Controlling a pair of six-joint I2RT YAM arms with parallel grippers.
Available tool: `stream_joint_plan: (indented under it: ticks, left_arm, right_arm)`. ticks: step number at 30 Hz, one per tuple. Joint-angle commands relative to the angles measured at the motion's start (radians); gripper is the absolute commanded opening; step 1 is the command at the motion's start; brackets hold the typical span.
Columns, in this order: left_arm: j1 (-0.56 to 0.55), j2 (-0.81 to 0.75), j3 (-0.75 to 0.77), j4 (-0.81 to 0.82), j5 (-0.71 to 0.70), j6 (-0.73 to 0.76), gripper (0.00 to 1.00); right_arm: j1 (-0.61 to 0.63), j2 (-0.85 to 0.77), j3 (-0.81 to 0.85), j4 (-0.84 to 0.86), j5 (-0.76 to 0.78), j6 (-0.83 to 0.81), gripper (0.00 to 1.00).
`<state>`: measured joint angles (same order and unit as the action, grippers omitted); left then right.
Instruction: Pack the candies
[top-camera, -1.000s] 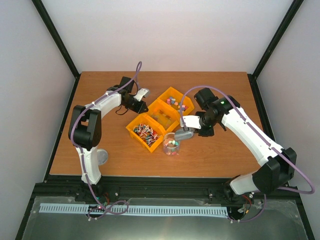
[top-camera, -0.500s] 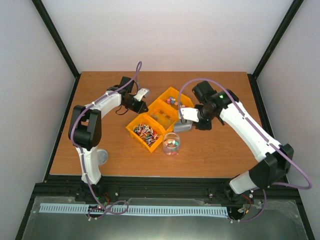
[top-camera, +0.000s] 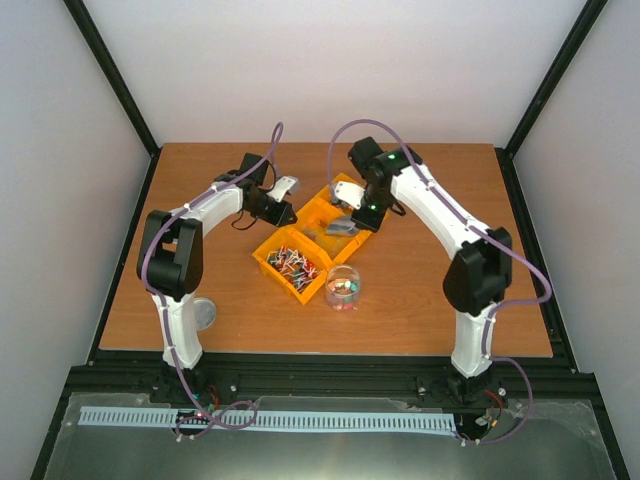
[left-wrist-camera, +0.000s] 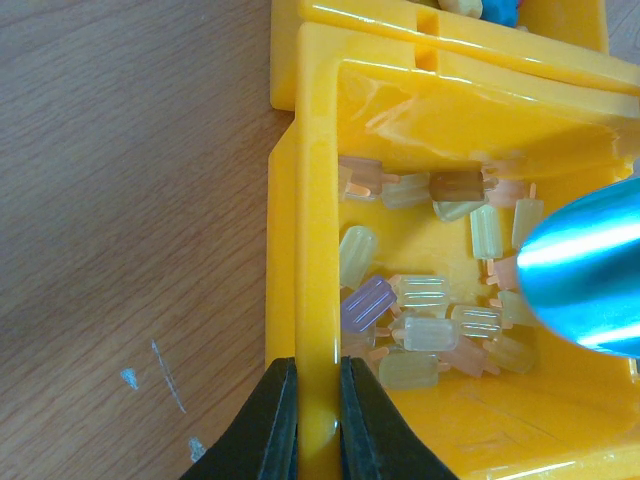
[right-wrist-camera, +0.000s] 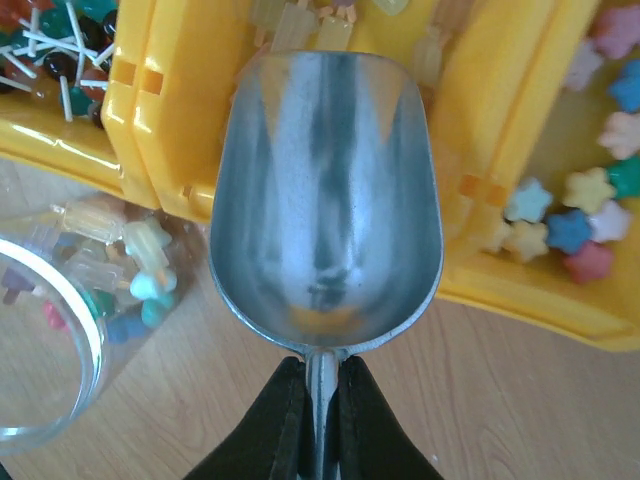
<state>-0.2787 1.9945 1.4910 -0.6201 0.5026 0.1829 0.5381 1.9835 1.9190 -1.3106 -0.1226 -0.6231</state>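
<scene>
Supporting surface: wooden desk (top-camera: 420, 300) with a black frame along its edges; both arms are based at the near edge.
Right arm (top-camera: 440, 210): arches over the right half of the desk, wrist above the bin row.
Left arm (top-camera: 175, 250): reaches up the left side of the desk, wrist turned toward the bins.
Yellow bins (top-camera: 300, 290): three, touching in a diagonal row about the desk centre. The near bin (right-wrist-camera: 125, 90) holds stick sweets, the middle bin (left-wrist-camera: 315, 200) pale translucent pieces, the far bin (right-wrist-camera: 560, 300) star shapes.
Clear jar (top-camera: 343, 272): upright, mouth open, just beside the near bin toward the near edge.
Metal scoop (right-wrist-camera: 325, 190): hangs over the middle bin, bowl showing bare metal.
Grey disc (top-camera: 203, 313): lies flat near the near-left corner, beside the left arm's base.
Left gripper (left-wrist-camera: 318, 375): pinches the middle bin's wall facing the left edge, one finger on each side.
Right gripper (right-wrist-camera: 320, 365): clamped on the scoop's thin handle.
Candies (right-wrist-camera: 140, 250): small mixed-colour heap at the bottom of the clear jar.
</scene>
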Motion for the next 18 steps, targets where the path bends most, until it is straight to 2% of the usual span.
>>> stream_joint_plan:
  ticks: [1, 11, 18]
  left_arm:
    - [0.002, 0.0, -0.007, 0.032, -0.014, -0.031, 0.01]
    - [0.003, 0.001, -0.012, 0.042, -0.005, -0.032, 0.01]
    - [-0.003, 0.008, -0.017, 0.057, 0.007, -0.04, 0.01]
  right_arm:
    - [0.028, 0.072, 0.041, -0.04, 0.001, 0.07, 0.03]
    - [0.049, 0.162, 0.007, -0.003, 0.097, -0.087, 0.03]
    - [0.099, 0.247, 0.006, 0.066, 0.034, -0.072, 0.03]
